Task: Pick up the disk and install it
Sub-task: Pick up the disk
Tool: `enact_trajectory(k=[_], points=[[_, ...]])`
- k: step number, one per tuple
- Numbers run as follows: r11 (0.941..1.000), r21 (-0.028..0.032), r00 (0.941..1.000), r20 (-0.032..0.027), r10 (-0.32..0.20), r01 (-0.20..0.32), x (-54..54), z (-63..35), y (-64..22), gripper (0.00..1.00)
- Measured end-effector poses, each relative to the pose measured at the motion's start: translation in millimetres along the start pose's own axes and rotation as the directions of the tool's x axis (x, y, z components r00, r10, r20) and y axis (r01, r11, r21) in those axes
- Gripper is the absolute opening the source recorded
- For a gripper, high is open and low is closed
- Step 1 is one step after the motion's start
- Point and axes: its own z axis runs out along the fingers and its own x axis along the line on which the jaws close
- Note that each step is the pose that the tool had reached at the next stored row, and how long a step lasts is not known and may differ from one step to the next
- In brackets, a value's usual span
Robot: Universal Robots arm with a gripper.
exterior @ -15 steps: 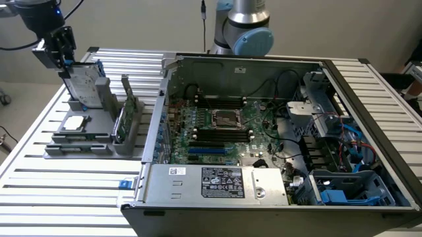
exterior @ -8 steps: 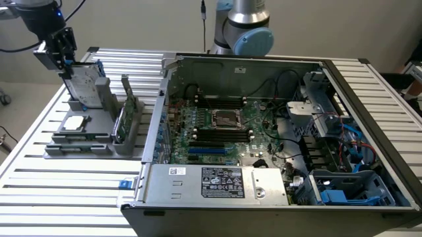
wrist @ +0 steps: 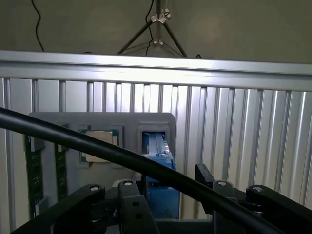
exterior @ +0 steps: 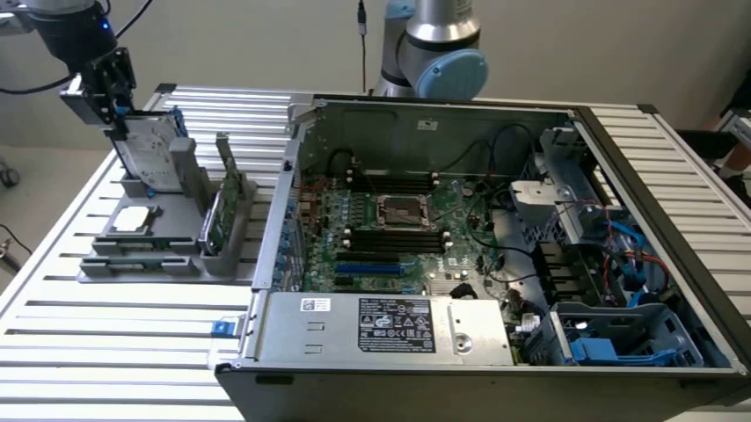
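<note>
In the exterior view, we see the black hand [exterior: 114, 110] of the robot arm at the far corner on the exterior view's left, just above the flat silver-grey metal disk with a white label and a blue plastic carrier [exterior: 143, 154]. The disk stands upright on its edge in a slot of the grey plastic holder [exterior: 164, 259], which lies on the ribbed aluminium table [exterior: 118, 352]. The fingers of the hand are apart and they hold nothing; whether they touch the top of the disk we cannot tell. In the same holder a small square silver chip [exterior: 132, 220] lies flat in front of the disk, and a thin green circuit card [exterior: 217, 215] stands on its edge beside it, toward the exterior view's right. Further to that side is the big open grey computer case [exterior: 470, 114] with a green board [exterior: 388, 220] inside. In the wrist view, we look down over the black jointed links [wrist: 129, 204] of the hand, which are spread to both sides, and the blue carrier of the disk [wrist: 158, 187] is between them, in its slot of the holder [wrist: 73, 122]. The silver chip [wrist: 100, 144] lies just beside this slot, two green cards [wrist: 34, 165] are further away, and a thick black cable [wrist: 73, 139] crosses in front of them.
</note>
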Motion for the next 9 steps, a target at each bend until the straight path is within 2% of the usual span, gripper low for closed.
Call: enact_trajectory(k=[9], points=[[1.0000, -0.0006, 1.0000, 0.0008, 0.000, 0.000, 2.3, 0.1, -1.3, 0.54]])
